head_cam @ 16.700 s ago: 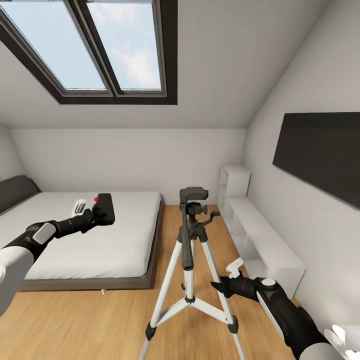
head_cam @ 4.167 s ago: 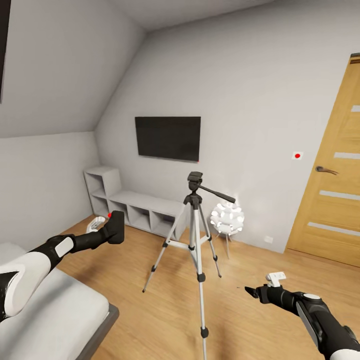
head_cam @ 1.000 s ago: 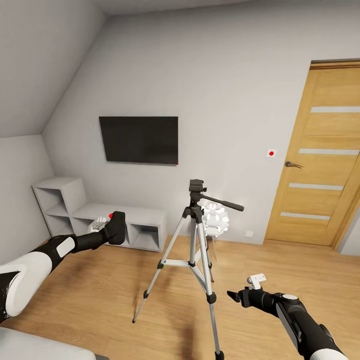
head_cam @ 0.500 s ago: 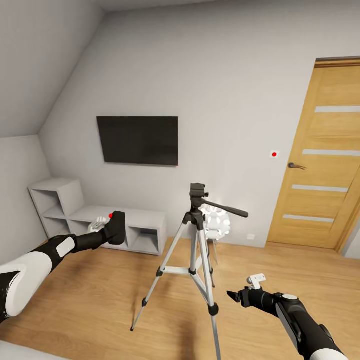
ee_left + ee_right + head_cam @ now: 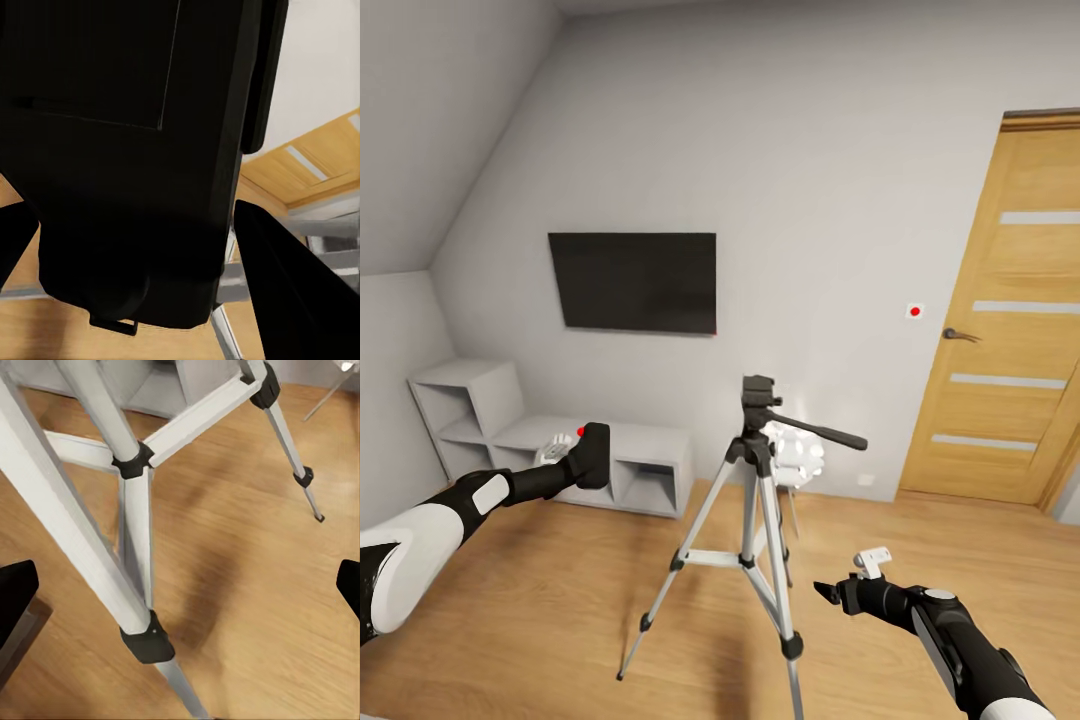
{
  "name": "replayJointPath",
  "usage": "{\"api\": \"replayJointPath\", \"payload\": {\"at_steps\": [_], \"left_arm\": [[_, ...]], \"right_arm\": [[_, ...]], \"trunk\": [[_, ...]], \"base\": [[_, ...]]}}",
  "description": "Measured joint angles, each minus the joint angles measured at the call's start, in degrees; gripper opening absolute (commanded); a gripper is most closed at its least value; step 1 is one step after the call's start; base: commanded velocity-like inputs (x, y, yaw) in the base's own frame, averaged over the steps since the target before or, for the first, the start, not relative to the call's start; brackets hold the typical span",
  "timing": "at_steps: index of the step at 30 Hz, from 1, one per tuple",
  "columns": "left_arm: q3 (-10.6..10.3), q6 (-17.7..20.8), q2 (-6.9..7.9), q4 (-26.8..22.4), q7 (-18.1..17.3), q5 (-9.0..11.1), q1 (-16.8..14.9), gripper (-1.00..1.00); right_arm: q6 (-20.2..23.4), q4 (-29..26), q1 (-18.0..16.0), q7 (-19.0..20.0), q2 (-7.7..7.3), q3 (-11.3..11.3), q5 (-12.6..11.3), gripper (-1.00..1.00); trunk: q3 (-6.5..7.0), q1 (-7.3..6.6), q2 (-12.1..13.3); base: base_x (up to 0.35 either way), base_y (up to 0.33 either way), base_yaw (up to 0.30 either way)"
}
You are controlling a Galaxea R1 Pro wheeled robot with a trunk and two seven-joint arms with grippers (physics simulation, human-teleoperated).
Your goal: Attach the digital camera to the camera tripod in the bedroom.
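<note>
Robot's left gripper is clamped on the small black boxy digital camera, held w/ red dot up and left of the silver-legged camera tripod, prob. ready for mounting on its black pan head, while right gripper, fingers apart, waits low beside the legs.

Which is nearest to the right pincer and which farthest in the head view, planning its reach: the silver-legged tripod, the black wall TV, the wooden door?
From the right pincer:
1. Silver-legged tripod, just to its left.
2. Wooden door, far right wall.
3. Black wall TV, far left.
The door and TV are close to call.
</note>
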Motion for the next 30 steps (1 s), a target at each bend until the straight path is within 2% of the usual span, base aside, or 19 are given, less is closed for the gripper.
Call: {"api": "replayJointPath", "payload": {"at_steps": [4, 10, 25, 30], "left_arm": [[0.0, 0.0, 0.0, 0.0, -0.1, 0.0, 0.0, -1.0], [0.0, 0.0, 0.0, 0.0, -0.3, -0.2, 0.0, -1.0], [0.0, 0.0, 0.0, 0.0, -0.3, -0.4, 0.0, -1.0], [0.0, 0.0, -0.01, 0.0, -0.3, -0.4, 0.0, -1.0]], "right_arm": [[0.0, 0.0, 0.0, 0.0, 0.04, 0.0, 0.7, 1.0], [0.0, 0.0, 0.0, 0.1, 0.06, 0.0, 1.8, 1.0], [-0.1, 0.0, 0.0, 0.2, 0.16, 0.0, 1.9, 1.0], [-0.1, 0.0, 0.0, 0.2, 0.29, 1.1, 1.9, 1.0]], "trunk": [[0.0, 0.01, 0.0], [0.0, 0.03, 0.0], [0.0, 0.03, 0.0], [0.0, 0.03, 0.0]], "base": [[0.248, 0.0, 0.0], [0.045, 0.0, 0.0], [0.003, 0.0, 0.0], [0.0, 0.0, 0.0]]}}
